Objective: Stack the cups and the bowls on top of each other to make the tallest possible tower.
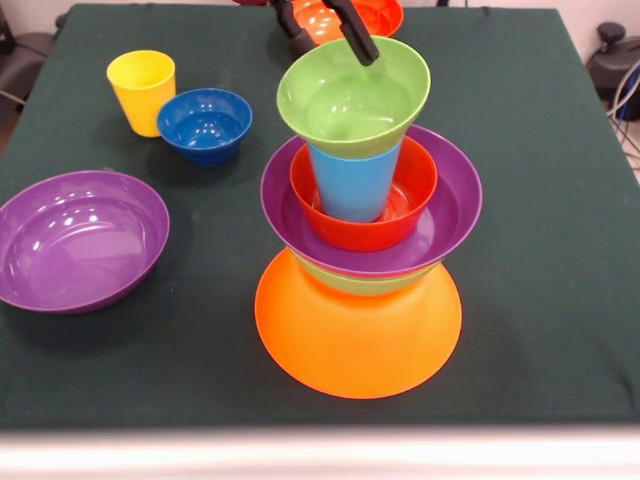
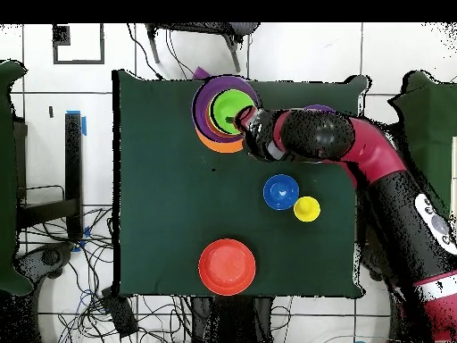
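The tower stands mid-table on a big upturned orange bowl (image 1: 358, 335). On it sit a green bowl (image 1: 362, 284), a purple bowl (image 1: 450, 215), a red-orange bowl (image 1: 408, 195), the upright light blue cup (image 1: 352, 185) and a tilted green bowl (image 1: 345, 100) on top. My gripper (image 1: 333, 50) is at the top bowl's far rim, one black finger (image 1: 362, 45) over the inside, the other outside, spread apart. The overhead view shows the tower (image 2: 212, 107) with the gripper (image 2: 248, 121) beside it.
A yellow cup (image 1: 141, 90) and a small dark blue bowl (image 1: 205, 125) stand at the back left. A large purple bowl (image 1: 80, 240) lies upright at the left edge. A red-orange bowl (image 1: 385, 15) sits at the far edge behind the gripper, also seen in the overhead view (image 2: 227, 266).
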Controlling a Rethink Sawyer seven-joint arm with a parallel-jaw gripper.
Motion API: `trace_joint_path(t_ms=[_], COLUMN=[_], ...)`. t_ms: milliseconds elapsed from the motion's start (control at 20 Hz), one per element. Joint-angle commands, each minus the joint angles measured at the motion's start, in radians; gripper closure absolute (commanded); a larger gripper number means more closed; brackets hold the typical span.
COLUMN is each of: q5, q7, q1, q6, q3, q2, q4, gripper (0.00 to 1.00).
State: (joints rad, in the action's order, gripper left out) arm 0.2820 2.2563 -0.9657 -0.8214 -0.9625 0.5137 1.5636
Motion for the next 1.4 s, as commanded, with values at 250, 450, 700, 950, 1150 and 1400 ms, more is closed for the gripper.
trace_joint_path(t_ms=[250, 450, 700, 950, 1150, 1400], q5=[0.048, 0.041, 0.035, 0.032, 0.037, 0.048], q7=[-0.137, -0.14, -0.139, -0.14, -0.141, -0.154], q1=[0.07, 0.079, 0.082, 0.082, 0.086, 0.08], q6=[-0.1, -0.114, -0.116, -0.119, -0.121, -0.114], q3=[0.088, 0.094, 0.097, 0.1, 0.106, 0.112], q2=[0.012, 0.018, 0.025, 0.031, 0.035, 0.026], q4=[-0.061, -0.073, -0.073, -0.069, -0.067, -0.057], gripper=[0.0, 0.0, 0.0, 0.0, 0.0, 0.0])
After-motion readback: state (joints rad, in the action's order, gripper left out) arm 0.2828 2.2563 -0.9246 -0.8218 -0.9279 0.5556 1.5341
